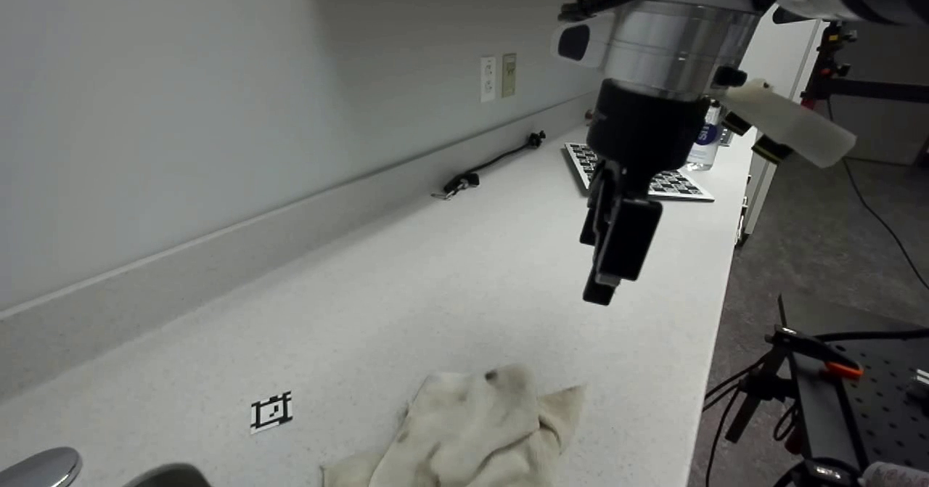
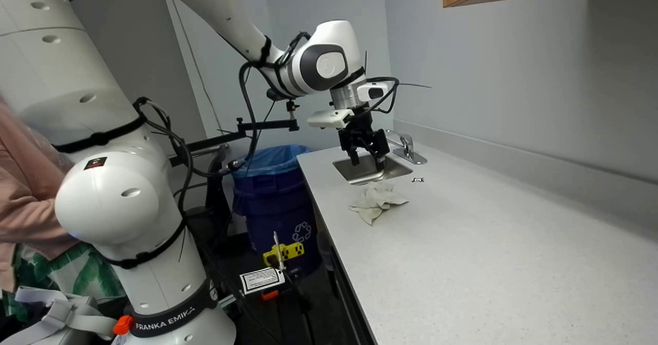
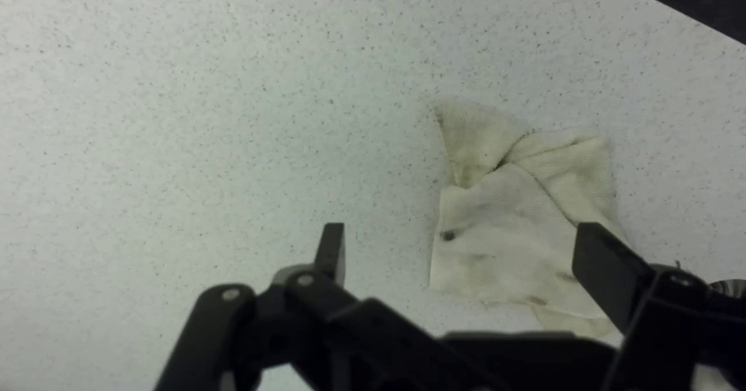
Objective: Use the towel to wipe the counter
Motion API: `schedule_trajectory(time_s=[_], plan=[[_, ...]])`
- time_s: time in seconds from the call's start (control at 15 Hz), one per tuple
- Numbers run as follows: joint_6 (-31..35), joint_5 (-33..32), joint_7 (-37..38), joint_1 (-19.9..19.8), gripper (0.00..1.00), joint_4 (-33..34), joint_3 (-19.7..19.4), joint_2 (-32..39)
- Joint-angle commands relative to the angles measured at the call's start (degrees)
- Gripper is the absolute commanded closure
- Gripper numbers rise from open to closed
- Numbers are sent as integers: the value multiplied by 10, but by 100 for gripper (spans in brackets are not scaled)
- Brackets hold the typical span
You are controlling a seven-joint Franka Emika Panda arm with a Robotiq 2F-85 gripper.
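While the crumpled cream cloth towel (image 3: 513,233) lies near the front edge of the speckled white worktop (image 2: 488,262), beside the rectangular steel sink (image 2: 395,170), the black gripper (image 3: 465,251) hangs above, spread wide, holding nothing; open surface runs along that edge toward the black-and-white checkered board (image 1: 682,184).

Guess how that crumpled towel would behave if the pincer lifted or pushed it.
The towel would probably droop when lifted, since it lies in loose folds. It's likely light for its size, as it looks thin. Pushed, it may bunch rather than roll, as it lies creased on the counter.
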Motion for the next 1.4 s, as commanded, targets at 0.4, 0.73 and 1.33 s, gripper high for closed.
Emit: schedule_trajectory(time_s=[0.4,0.73,1.33], plan=[[52,75,-5,13,0,97,9,171],[51,80,1,8,0,150,6,247],[50,92,1,1,29,182,7,313]])
